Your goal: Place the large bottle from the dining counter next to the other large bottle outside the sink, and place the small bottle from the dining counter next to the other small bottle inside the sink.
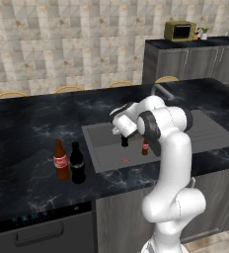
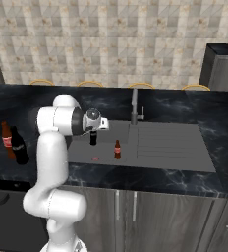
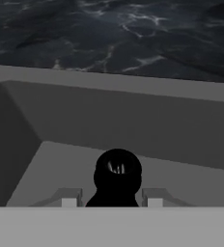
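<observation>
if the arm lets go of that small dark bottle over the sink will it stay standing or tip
The small dark bottle is slim and tall for its base, so it would probably tip if nudged. It looks rigid, like glass, so a drop might chip it. The sink floor looks flat and smooth, so once down it could roll.

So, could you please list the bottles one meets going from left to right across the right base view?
The other large bottle → the large bottle → the small bottle, held under the gripper → a small brown bottle standing in the sink.
</observation>
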{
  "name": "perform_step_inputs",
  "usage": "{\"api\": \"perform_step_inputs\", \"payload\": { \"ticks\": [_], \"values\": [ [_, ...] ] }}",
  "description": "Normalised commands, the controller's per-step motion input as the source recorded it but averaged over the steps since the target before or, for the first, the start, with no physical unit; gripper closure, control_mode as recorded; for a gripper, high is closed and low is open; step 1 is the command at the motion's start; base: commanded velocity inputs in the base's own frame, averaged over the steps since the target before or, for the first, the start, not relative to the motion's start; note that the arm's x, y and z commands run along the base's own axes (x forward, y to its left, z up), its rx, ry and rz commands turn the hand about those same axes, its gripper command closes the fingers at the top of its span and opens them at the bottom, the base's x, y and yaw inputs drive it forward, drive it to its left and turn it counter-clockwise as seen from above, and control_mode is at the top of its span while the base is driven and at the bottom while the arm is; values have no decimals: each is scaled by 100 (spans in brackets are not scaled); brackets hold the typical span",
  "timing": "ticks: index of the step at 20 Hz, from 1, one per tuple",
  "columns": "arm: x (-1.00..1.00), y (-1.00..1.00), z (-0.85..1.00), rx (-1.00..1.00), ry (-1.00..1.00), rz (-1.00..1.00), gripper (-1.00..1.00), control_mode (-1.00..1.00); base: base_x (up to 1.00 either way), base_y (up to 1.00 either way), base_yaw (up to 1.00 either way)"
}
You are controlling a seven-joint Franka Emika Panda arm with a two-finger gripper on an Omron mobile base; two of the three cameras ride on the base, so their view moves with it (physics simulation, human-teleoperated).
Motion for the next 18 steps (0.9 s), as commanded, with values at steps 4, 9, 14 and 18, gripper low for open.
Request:
{"api": "perform_step_inputs", "payload": {
  "ticks": [4, 9, 14, 18],
  "values": [
    [13, 4, -47, 0, 0, 14, 100, -100, 0, 0, 0],
    [20, 3, -40, 0, 0, 13, 100, -100, 0, 0, 0],
    [33, 4, -18, 0, 0, 5, 100, -100, 0, 0, 0],
    [45, 5, -13, 0, 0, 1, 100, -100, 0, 0, 0]
  ]
}}
